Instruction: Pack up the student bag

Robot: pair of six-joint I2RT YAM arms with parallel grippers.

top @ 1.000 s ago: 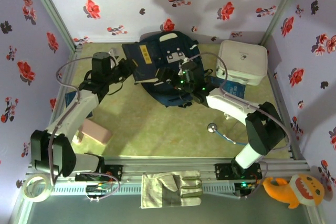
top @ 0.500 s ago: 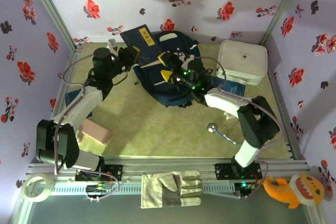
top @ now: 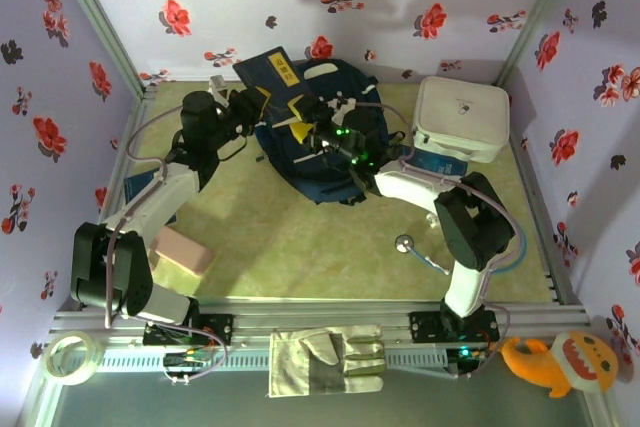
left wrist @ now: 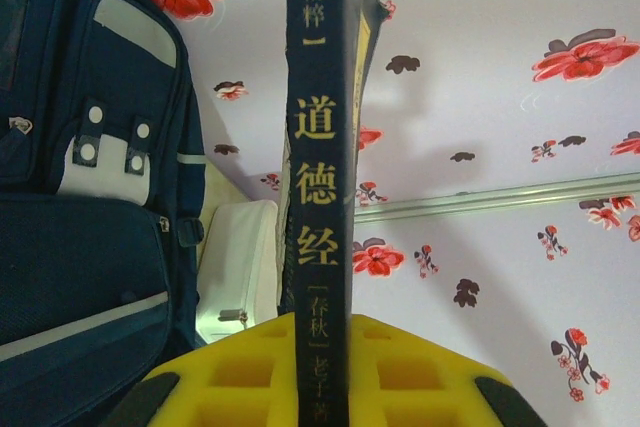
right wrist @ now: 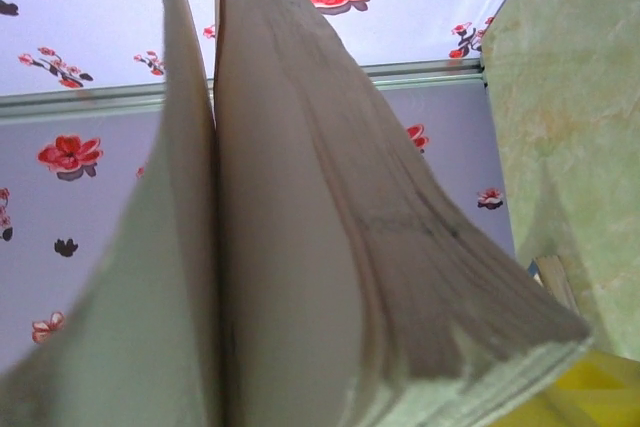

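Observation:
The student bag (top: 335, 162) lies at the back middle of the table, navy with white patches; it also runs down the left of the left wrist view (left wrist: 90, 247). My left gripper (top: 243, 102) is shut on the spine of a navy book (top: 268, 72) with gold characters (left wrist: 318, 147), held upright between its yellow fingers (left wrist: 230, 367). My right gripper (top: 300, 127) is at the book's lower edge over the bag. In the right wrist view the splayed pages (right wrist: 300, 247) fill the space between the jaws, and one yellow finger (right wrist: 605, 397) touches them. Those jaws are still over half open and closing.
A white zip case (top: 462, 117) sits at the back right on a blue book (top: 440, 165). A pink block (top: 183, 250) lies front left, a round metal piece on a cable (top: 405, 243) front right. Off the table are a glove (top: 330, 359), a tape roll (top: 68, 357) and a plush shark (top: 555, 359).
The left gripper has lifted the book up and back from the bag. The right gripper has swung left to the book's page edge, and its jaws have narrowed.

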